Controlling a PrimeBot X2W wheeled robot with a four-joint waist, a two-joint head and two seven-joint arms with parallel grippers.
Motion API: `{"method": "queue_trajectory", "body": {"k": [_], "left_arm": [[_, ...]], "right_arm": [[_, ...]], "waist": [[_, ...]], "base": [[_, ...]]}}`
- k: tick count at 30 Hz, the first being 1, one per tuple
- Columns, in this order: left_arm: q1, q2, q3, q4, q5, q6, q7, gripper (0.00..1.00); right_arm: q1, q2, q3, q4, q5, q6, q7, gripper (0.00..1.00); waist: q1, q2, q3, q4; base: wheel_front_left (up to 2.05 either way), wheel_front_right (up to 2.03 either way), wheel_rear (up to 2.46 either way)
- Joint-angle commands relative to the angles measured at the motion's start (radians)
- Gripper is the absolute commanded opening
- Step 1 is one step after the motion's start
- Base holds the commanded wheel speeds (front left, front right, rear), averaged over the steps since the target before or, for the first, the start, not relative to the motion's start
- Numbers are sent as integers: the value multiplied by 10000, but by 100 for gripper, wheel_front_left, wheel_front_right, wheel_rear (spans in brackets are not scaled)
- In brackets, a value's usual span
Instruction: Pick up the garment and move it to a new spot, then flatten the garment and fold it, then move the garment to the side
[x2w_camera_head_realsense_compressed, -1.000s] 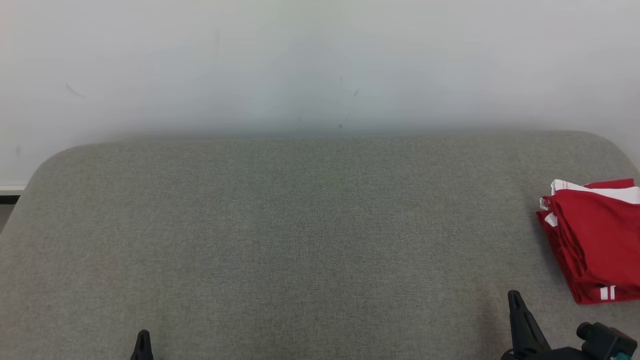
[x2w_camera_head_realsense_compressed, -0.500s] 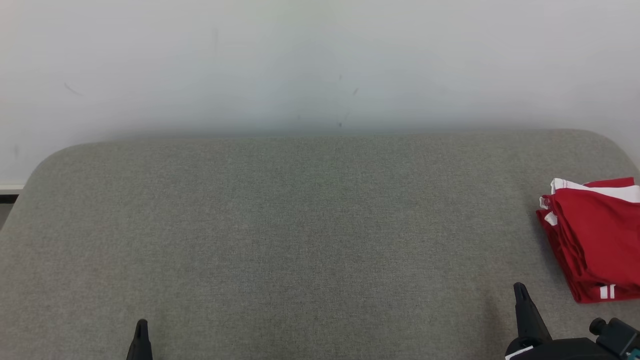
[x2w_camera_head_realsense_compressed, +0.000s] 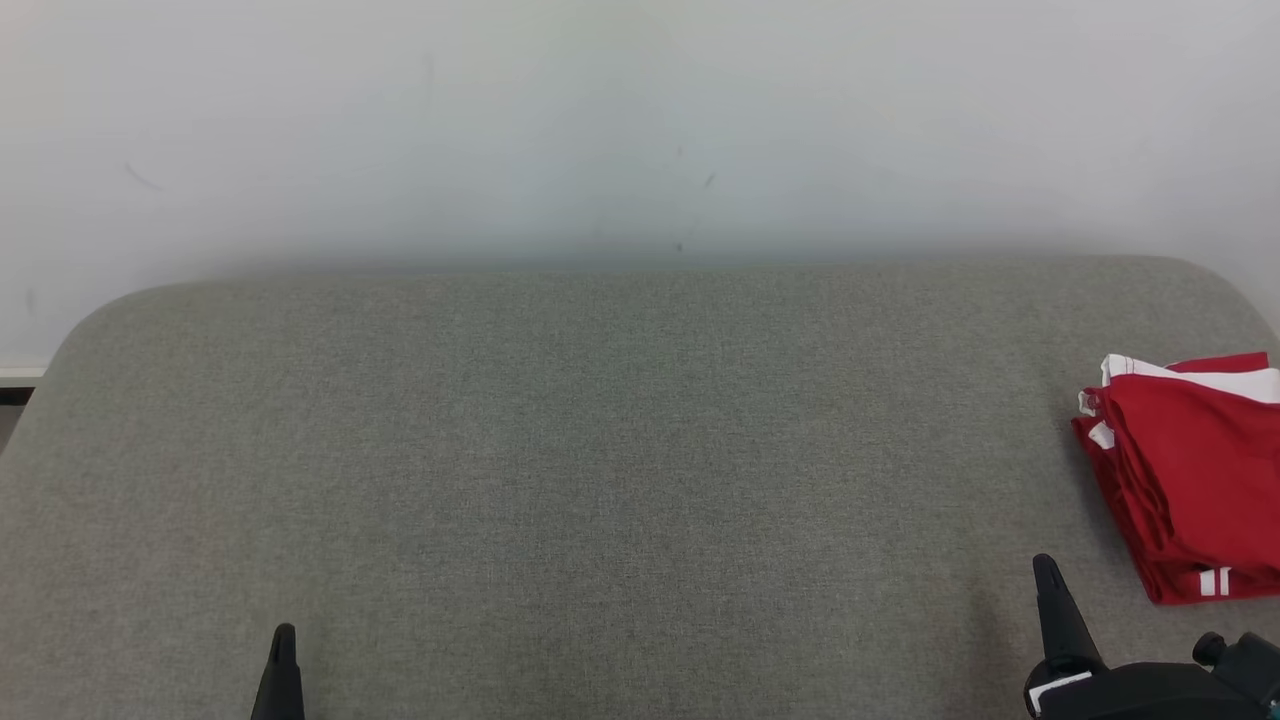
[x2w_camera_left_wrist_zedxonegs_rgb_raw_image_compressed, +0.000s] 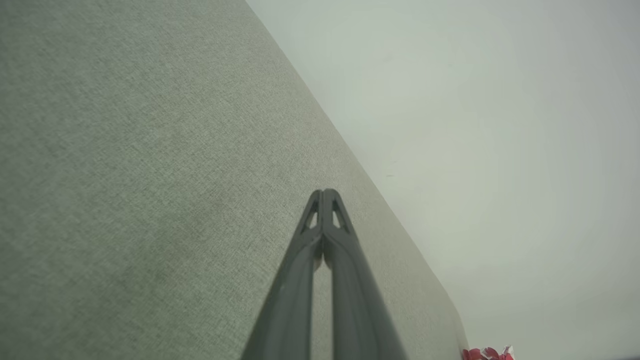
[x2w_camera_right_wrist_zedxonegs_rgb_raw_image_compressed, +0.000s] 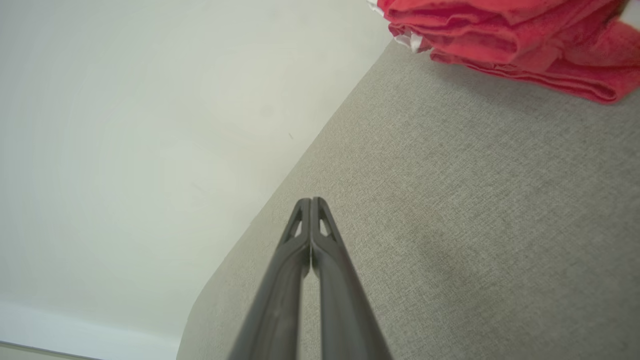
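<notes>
The garment (x2w_camera_head_realsense_compressed: 1195, 480) is red with white trim, folded into a compact stack at the right edge of the grey fabric surface (x2w_camera_head_realsense_compressed: 620, 450). In the right wrist view the garment (x2w_camera_right_wrist_zedxonegs_rgb_raw_image_compressed: 505, 35) lies at the top right, beyond my fingers. A red sliver of the garment (x2w_camera_left_wrist_zedxonegs_rgb_raw_image_compressed: 487, 353) shows at the bottom right of the left wrist view. My right gripper (x2w_camera_head_realsense_compressed: 1047, 572) is shut and empty, just left of and nearer than the stack, apart from it. My left gripper (x2w_camera_head_realsense_compressed: 284, 640) is shut and empty at the lower left. In both wrist views the fingertips meet: right gripper (x2w_camera_right_wrist_zedxonegs_rgb_raw_image_compressed: 311, 201), left gripper (x2w_camera_left_wrist_zedxonegs_rgb_raw_image_compressed: 324, 192).
A plain white wall (x2w_camera_head_realsense_compressed: 640, 120) runs behind the grey surface, whose back corners are rounded. A strip of floor and baseboard (x2w_camera_head_realsense_compressed: 15, 385) shows past its left edge.
Both grippers show slightly higher in the head view than a second ago, and the whole picture has shifted a little. The garment lies as before.
</notes>
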Motion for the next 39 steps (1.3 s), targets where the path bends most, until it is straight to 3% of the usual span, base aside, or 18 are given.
{"method": "queue_trajectory", "body": {"k": [1,39], "left_arm": [[-299,43,57,-64,-413,-46,95,0],[-1008,56,222,212,-3749,-82,1038,0]], "right_arm": [[-247,15,-74,-108,392,-10,75,0],[-649,150,-468,-91,3892,-16,889,0]], "waist": [[-2,0,6,-3],[-2,0,102,-46]], "base": [[0,0,0],[0,0,0]]}}
